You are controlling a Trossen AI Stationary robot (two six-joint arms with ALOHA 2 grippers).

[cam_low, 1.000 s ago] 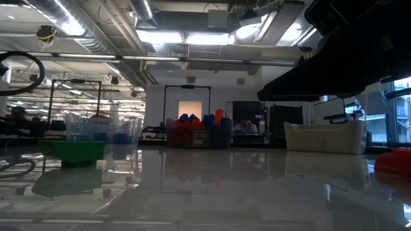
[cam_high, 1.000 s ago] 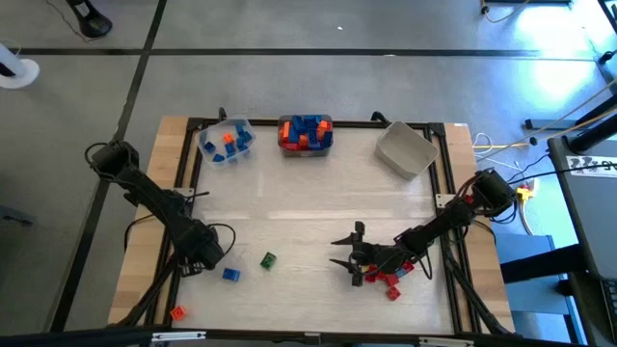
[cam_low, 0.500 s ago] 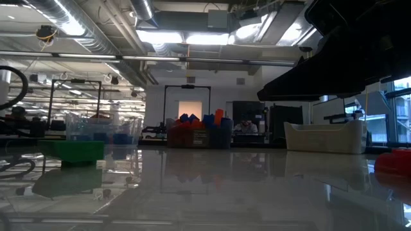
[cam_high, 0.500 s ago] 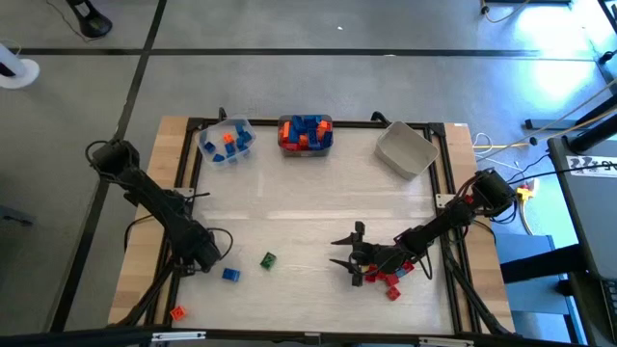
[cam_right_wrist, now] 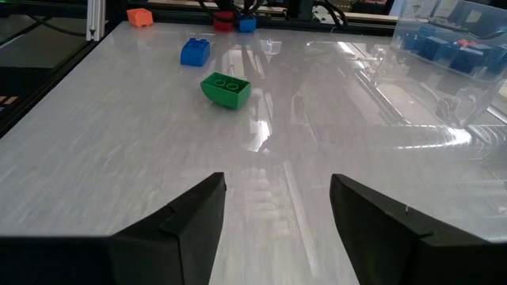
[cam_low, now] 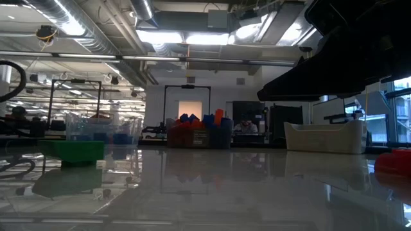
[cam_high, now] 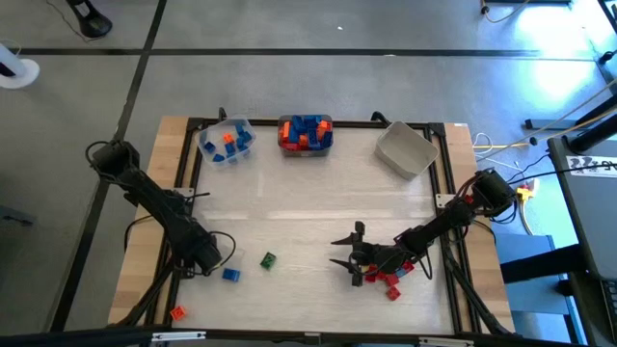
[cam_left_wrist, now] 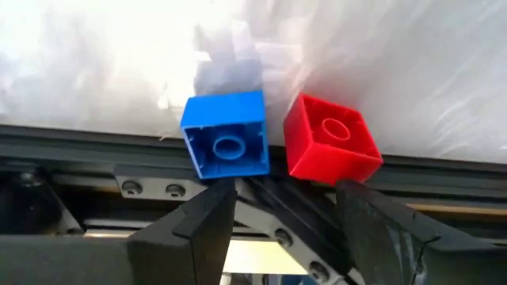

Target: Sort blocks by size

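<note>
Several blocks lie loose on the white table. A blue block (cam_left_wrist: pixel 226 134) and a red block (cam_left_wrist: pixel 331 149) sit side by side against the dark frame rail (cam_left_wrist: pixel 79 142) at the table's left edge, hollow sides facing the left wrist camera. My left gripper (cam_left_wrist: pixel 289 194) hangs open just short of them and hides them in the high view (cam_high: pixel 198 260). Another blue block (cam_high: pixel 229 275), a green block (cam_high: pixel 268 259) and an orange block (cam_high: pixel 177 313) lie near the front left. My right gripper (cam_high: pixel 345 253) stands open and low over the front right, with red blocks (cam_high: pixel 388 282) beside its arm.
Along the far edge stand a clear bin (cam_high: pixel 227 140) with blue and orange blocks, a bin (cam_high: pixel 306 133) heaped with blue and orange blocks, and a grey bin (cam_high: pixel 405 149). The table's middle is bare. A dark frame runs around the table.
My left gripper has rolled a little about its own line and sunk slightly over the table's left edge. Its fingers have stayed open. No block has moved.
</note>
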